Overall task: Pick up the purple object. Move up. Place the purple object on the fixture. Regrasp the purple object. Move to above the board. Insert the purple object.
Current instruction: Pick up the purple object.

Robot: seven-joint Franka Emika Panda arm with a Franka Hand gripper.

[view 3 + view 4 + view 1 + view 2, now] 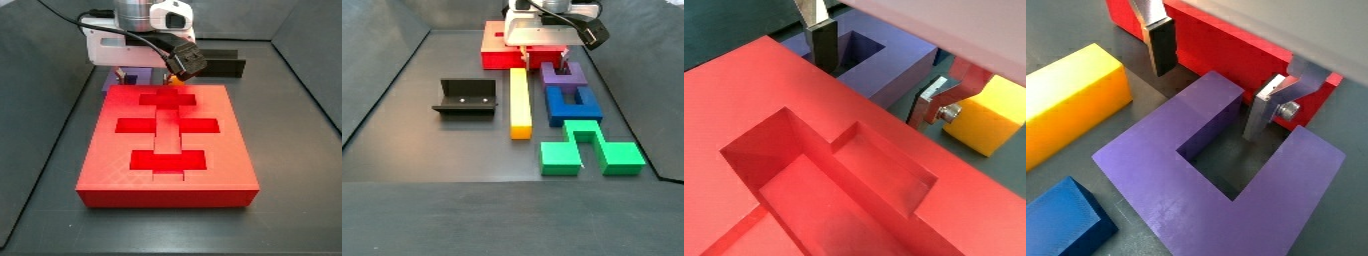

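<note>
The gripper stood open, fingers straddling one prong of the purple object (nothing clamped), beside the board.

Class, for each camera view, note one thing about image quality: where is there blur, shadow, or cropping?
In a wrist view, the board is sharp, its recess shadowed. In a wrist view, the purple object is crisp around one finger of the gripper, the top edge blurred. In a side view, the gripper body hides that piece. In a side view, the fixture looks small, evenly lit.
</note>
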